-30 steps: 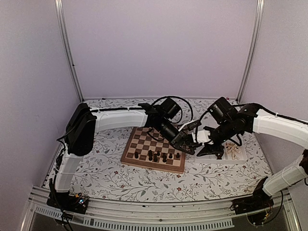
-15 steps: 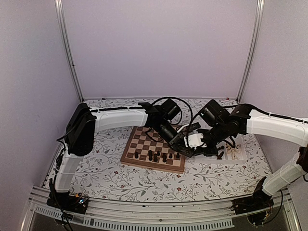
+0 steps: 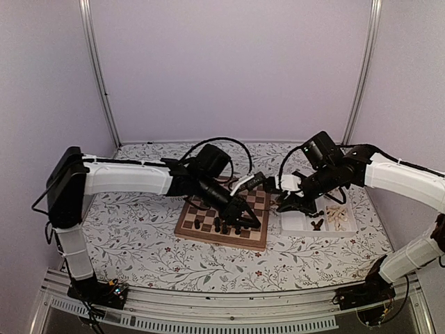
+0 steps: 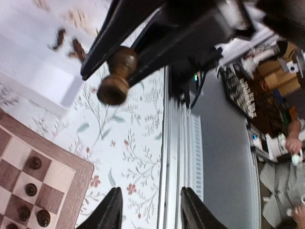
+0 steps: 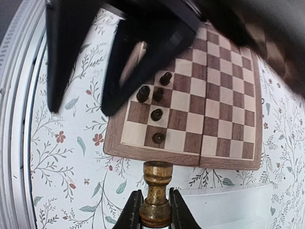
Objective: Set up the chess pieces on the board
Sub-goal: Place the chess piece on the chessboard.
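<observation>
Seems barely begun: only a few dark chess pieces (image 5: 156,114) on near rows of the board (image 5: 224,119), cream ones (image 3: 338,217) in the tray (image 3: 300,221), brown piece (image 5: 156,186) clamped in the right gripper (image 5: 153,204) between board and tray, left gripper (image 4: 150,193) spread empty.

I see white shells and black joints on my left arm (image 3: 128,179) and right arm (image 3: 407,179); a thin black cable (image 3: 221,138); my left gripper (image 4: 150,191) has black tapered fingers (image 4: 112,214).
</observation>
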You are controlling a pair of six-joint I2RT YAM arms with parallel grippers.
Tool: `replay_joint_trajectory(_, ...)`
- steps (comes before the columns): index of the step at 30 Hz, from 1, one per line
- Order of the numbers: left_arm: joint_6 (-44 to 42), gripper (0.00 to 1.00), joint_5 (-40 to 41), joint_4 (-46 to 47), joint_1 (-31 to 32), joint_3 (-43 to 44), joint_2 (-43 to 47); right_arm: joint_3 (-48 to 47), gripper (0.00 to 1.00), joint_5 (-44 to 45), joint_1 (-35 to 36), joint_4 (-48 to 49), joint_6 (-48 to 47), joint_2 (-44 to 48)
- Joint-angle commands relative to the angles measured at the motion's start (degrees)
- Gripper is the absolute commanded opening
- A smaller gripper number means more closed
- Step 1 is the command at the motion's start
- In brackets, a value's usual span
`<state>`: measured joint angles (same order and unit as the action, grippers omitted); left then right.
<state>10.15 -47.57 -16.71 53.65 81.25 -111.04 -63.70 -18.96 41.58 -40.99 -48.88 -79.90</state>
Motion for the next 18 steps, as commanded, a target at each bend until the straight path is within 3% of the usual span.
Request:
replay_joint_trajectory(1, 7.6, 0.48, 12.4, 42.8, -0.5, -19.2, 14.2, 1.8, 0.05, -14.8, -6.0, 4.2, 4.5, 5.2)
replay_joint_trajectory(3, 9.1, 0.52, 17.4, 52.4, 0.2, -23.3, 15.8, 2.4, 0.04, -18.5, -7.1, 4.9, 5.8, 5.7)
replay_joint_trajectory(6, 10.5, 0.54, 20.8, 58.5, 1.5, -23.0, 13.6, 2.1, 0.05, -23.3, -8.2, 5.2, 7.9, 5.1)
replay_joint_trajectory(12, 13.0, 0.55, 24.1, 61.6, 4.1, -18.1, 7.5, 1.4, 0.05, -25.6, -8.4, 5.1, 9.7, 4.7)
replay_joint_trajectory(18, 15.4, 0.49, 20.7, 61.7, 4.2, -15.5, 4.4, 1.8, 0.05, -25.9, -8.5, 5.3, 10.1, 5.5)
